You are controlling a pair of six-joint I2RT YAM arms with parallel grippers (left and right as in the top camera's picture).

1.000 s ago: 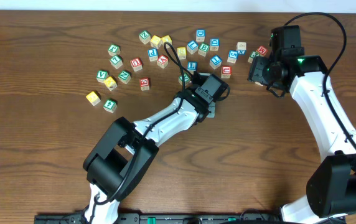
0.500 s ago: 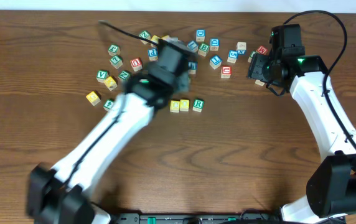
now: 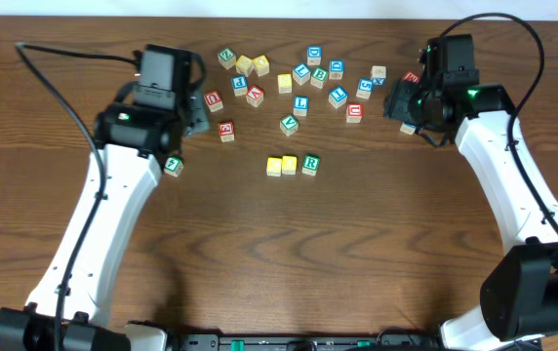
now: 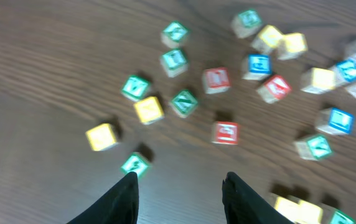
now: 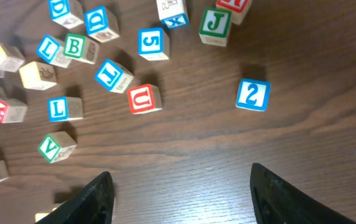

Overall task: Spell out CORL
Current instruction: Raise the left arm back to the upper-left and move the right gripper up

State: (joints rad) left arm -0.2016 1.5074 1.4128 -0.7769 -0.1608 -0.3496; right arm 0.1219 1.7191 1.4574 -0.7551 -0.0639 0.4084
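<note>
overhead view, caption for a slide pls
Two yellow-topped cubes and a green R cube sit in a row; the blue L cube lies among the other blocks.

A dark brown wooden table [image 3: 377, 253] fills nearly the whole view, its grain running from side to side. Along its far edge shows a thin pale strip [image 3: 259, 5]. The light is even, with soft shadows.

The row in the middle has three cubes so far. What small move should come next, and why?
Probably the right hand, which is open and empty, should move toward the blue L cube. Two yellow cubes and the green R cube stand side by side in the row, so only the L is missing after the R. It lies loose on the far side of the row.
</note>
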